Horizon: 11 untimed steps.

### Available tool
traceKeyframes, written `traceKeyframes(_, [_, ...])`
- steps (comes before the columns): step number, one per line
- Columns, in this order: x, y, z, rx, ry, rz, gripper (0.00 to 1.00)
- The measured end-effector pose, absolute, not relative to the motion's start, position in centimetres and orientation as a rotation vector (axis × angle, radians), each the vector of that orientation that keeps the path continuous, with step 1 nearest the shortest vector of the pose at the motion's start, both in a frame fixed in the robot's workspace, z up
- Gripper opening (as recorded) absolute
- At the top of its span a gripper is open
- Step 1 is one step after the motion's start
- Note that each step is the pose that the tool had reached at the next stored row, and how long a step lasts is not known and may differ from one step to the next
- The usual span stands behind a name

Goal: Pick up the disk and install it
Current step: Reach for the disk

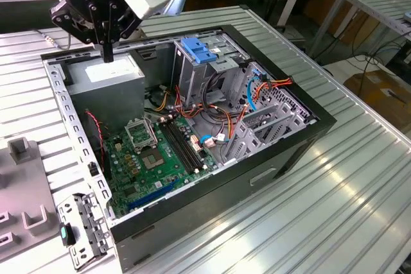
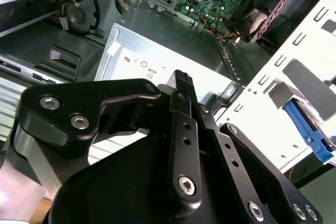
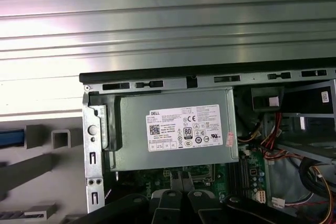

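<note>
One closed claw (image 2: 184,80); disk (image 2: 308,132) beyond case wall (image 2: 278,87).

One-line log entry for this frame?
gripper: shut, holding nothing | position: over power supply | site: above open computer case | stage: pick not done

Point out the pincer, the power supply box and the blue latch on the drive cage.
pincer (image 1: 108,54): exterior view, between its fingertips.
power supply box (image 3: 176,129): first wrist view, middle of its broad face.
blue latch (image 1: 198,51): exterior view, middle of its top face.
</note>
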<state>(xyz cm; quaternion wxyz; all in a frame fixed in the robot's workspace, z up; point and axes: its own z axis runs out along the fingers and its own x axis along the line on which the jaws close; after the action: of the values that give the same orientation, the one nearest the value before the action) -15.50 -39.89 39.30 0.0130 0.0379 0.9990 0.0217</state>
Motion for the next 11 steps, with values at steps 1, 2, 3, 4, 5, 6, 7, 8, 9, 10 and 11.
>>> traceKeyframes(1, [-15.64, -39.89, 39.30, 0.118, 3.113, 0.068, 0.11])
traceKeyframes(2, [-15.73, -39.90, 39.29, 0.118, 3.113, 0.068, 0.11])
traceKeyframes(3, [-15.84, -39.89, 39.29, 0.118, 3.113, 0.068, 0.11])
traceKeyframes(4, [-15.92, -39.89, 39.29, 0.118, 3.113, 0.068, 0.11])
traceKeyframes(5, [-16.01, -39.89, 39.29, 0.118, 3.113, 0.068, 0.11])
traceKeyframes(6, [-16.12, -39.89, 39.29, 0.118, 3.113, 0.068, 0.11])
traceKeyframes(7, [-16.20, -39.89, 39.29, 0.118, 3.113, 0.068, 0.11])
traceKeyframes(8, [-16.27, -39.89, 39.28, 0.118, 3.113, 0.068, 0.11])
traceKeyframes(9, [-16.34, -39.89, 39.28, 0.118, 3.113, 0.068, 0.11])
traceKeyframes(10, [-16.41, -39.89, 39.28, 0.118, 3.113, 0.068, 0.11])
traceKeyframes(11, [-16.49, -39.90, 39.28, 0.118, 3.113, 0.068, 0.11])
